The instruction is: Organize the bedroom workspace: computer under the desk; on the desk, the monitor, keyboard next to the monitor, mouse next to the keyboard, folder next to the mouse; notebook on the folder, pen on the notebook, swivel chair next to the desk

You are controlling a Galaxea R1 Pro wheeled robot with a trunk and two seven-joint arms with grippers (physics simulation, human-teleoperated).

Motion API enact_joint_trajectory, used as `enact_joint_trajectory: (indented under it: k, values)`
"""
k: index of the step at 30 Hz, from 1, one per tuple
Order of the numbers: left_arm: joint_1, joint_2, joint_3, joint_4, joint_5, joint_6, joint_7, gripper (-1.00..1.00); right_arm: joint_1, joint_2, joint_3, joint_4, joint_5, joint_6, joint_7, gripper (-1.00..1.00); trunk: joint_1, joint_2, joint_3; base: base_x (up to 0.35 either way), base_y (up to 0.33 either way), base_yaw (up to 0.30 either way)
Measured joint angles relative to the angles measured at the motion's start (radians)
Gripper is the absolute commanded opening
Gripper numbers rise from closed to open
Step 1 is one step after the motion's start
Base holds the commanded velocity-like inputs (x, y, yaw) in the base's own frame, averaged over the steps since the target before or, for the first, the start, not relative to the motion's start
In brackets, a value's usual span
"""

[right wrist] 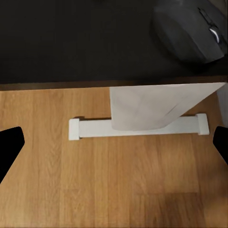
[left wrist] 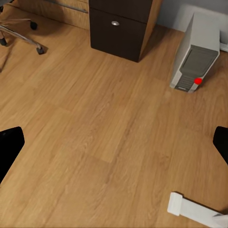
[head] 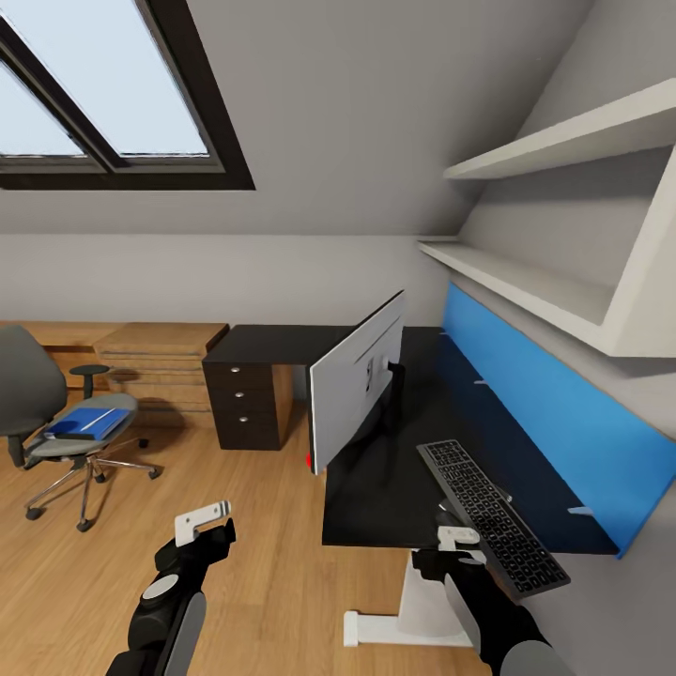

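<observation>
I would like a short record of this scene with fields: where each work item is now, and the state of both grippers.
monitor: on the desk, grey back toward the camera
keyboard: on the desk, near the blue back panel
mouse: on the desk top
computer: on the floor beside the drawers
folder: on the swivel chair seat
left gripper: open, empty, over the floor
right gripper: open, empty, at the desk's near edge
</observation>
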Motion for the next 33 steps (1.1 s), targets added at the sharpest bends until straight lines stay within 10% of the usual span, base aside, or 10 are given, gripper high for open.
enact_joint_trajectory:
  k: [33]
  values:
    - [0.0, 0.001, 0.0, 0.001, -0.002, 0.002, -0.001, 1.0, -0.003, -0.044, -0.012, 0.001, -0.018, 0.018, 0.001, 1.0, 0.0, 0.0, 0.0, 0.05, -0.051, 0.0]
